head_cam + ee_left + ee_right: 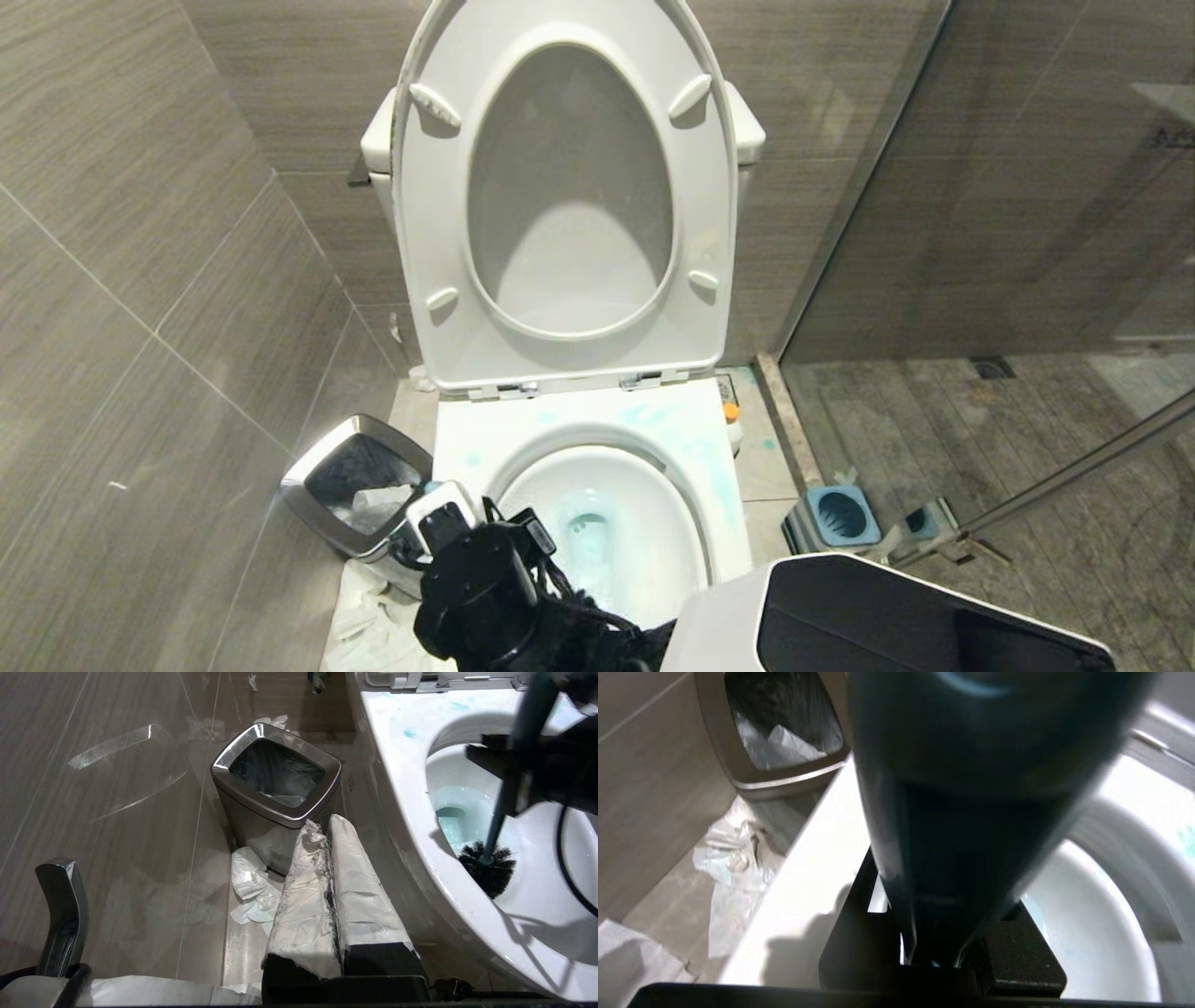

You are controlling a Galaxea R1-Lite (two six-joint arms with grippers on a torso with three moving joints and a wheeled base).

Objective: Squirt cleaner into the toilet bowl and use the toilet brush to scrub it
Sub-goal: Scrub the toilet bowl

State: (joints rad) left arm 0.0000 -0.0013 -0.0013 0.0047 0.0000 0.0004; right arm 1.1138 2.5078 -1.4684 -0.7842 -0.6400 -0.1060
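The right gripper [523, 772] is clamped on the toilet brush [502, 812], its black fingers pinching the slim teal handle partway up so that the shaft runs steeply down into the toilet bowl [402, 812]. Gripping that high probably keeps the wrist above the rim while the head reaches the basin wall. In the left wrist view the round, spiky black bristle head lies at about four o'clock from the drain opening, just inside the near wall of the basin; whether it presses on the ceramic cannot be told. In the head view the right arm crosses the bowl's rim at about eight o'clock.

The cleaner [653, 420] shows as pale turquoise smears on the broad, flat, glossy white rim and tints the water at the drain. The seat and lid [565, 201] stand raised against the tiled wall, leaving the oval basin open.

The left gripper [334, 826] hangs parked beside the bowl, its two long wrapped fingers pressed together, pointing toward a square brushed-steel bin [280, 777] with crumpled paper [250, 884] at its foot.
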